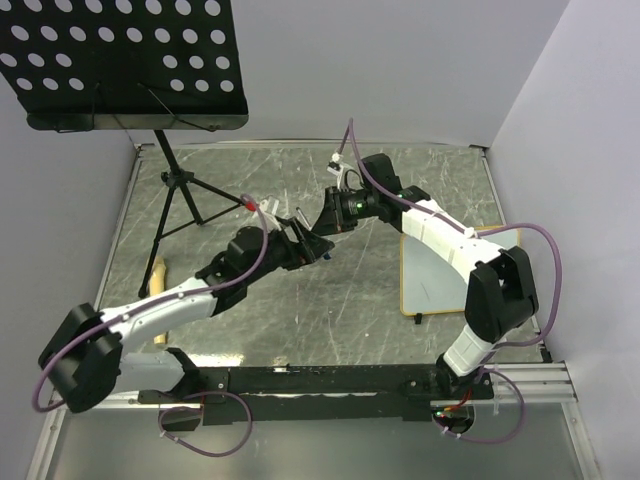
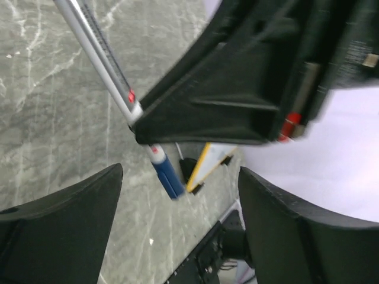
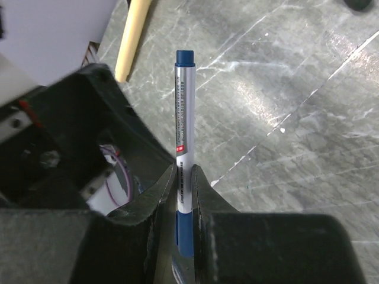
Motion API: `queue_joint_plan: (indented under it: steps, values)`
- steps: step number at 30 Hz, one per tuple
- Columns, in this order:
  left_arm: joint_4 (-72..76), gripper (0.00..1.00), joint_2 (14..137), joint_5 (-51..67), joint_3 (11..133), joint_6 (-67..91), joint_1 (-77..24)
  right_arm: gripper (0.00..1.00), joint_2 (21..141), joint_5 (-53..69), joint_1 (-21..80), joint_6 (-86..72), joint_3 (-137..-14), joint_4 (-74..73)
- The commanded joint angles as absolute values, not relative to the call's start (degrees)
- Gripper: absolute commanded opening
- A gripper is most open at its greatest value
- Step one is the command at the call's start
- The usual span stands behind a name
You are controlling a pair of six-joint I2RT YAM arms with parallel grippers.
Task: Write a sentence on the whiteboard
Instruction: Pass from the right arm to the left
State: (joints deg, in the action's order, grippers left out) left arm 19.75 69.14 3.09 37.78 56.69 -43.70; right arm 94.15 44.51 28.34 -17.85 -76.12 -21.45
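My right gripper (image 3: 183,177) is shut on a whiteboard marker (image 3: 183,118), a white barrel with blue ends, held above the table. In the top view the right gripper (image 1: 322,225) meets my left gripper (image 1: 300,240) at mid-table. My left gripper (image 2: 180,225) is open and empty. The marker's blue end (image 2: 167,174) hangs just ahead of the gap between its fingers, untouched. The whiteboard (image 1: 440,285) lies flat at the right, partly under the right arm. Its tan edge shows in the left wrist view (image 2: 213,158). The part I see is blank; no sentence shows.
A black perforated music-stand tray (image 1: 120,60) stands at the back left, its tripod legs (image 1: 185,195) on the table. A tan wooden stick (image 1: 158,272) lies near the left arm; it also shows in the right wrist view (image 3: 133,35). A black rail (image 1: 330,380) runs along the near edge.
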Motion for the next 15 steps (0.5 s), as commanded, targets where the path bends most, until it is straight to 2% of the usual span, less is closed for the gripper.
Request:
queue_joint_plan:
  steps: [1,5,7,9,10,12,15]
  values:
    - [21.6,0.79,72.6,-2.7,42.6,54.8,-45.5,0.13,90.5,46.6,27.2,-20.1,-75.6,-17.9]
    - [20.0,0.63,74.3,-3.4,44.5,53.2,-45.9,0.13,90.8,47.6,26.9,-20.8,-75.1,-17.2]
    - [19.3,0.58,74.7,-3.6,44.7,52.7,-45.9,0.13,91.0,47.7,26.8,-20.9,-75.1,-17.1]
    - [19.4,0.47,75.1,-3.2,44.8,52.5,-45.9,0.13,91.1,47.8,26.7,-21.1,-75.1,-17.0]
    - [19.3,0.35,75.2,-2.9,44.9,52.4,-45.9,0.13,91.1,47.7,26.7,-21.2,-75.0,-17.0]
    - [19.1,0.25,75.7,-2.2,45.2,52.4,-45.9,0.13,91.0,47.6,26.7,-21.2,-75.0,-16.9]
    - [19.3,0.19,75.8,-1.2,44.7,52.2,-45.9,0.14,90.9,47.5,26.5,-21.4,-75.0,-16.7]
